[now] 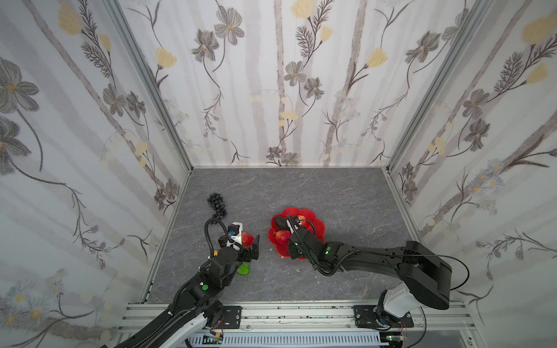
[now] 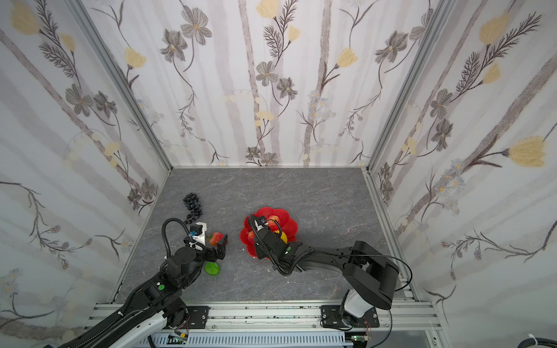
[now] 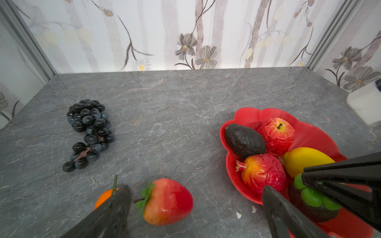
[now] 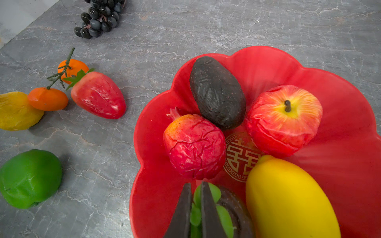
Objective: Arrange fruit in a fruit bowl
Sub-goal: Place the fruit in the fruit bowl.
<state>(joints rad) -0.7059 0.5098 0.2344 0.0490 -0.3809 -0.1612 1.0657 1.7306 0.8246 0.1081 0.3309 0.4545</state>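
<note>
Fruit bowl point(image 4: 257, 50) sits near the middle of the table point(image 3: 185, 99) w/ five fruits in it: avocado point(image 4: 217, 92), apple point(image 4: 282, 121), bumpy red fruit point(image 4: 194, 146), lemon point(image 4: 288, 197) & a dark round fruit point(image 4: 237, 212) w/ a green top. The right gripper point(image 4: 195, 184) is over the bowl's front side. Its fingers are almost shut, pinching that green top. If the dark fruit sits on the bowl floor or hangs can't be told.

Not in the bowl yet, all on the table's left half: strawberry point(image 3: 167, 202), grape bunch point(image 3: 88, 131) by the left edge, lime point(image 4: 31, 178) nearer the front edge, two oranges point(image 4: 48, 99) on a twig & a yellow-brown fruit point(image 4: 16, 111). The left gripper point(image 3: 195, 190) is low over the strawberry, fingers wide, w/ the berry between them and no squeeze on it.

The strawberry looks like a light, shiny toy, so prob slippery. Its tip gets thin, so fingers could slide off there. Best hold looks like across the fat part near the leaves, not the leaves. The grapes look floppy, so grab the thick clump. Lime & oranges are round and may roll.
</note>
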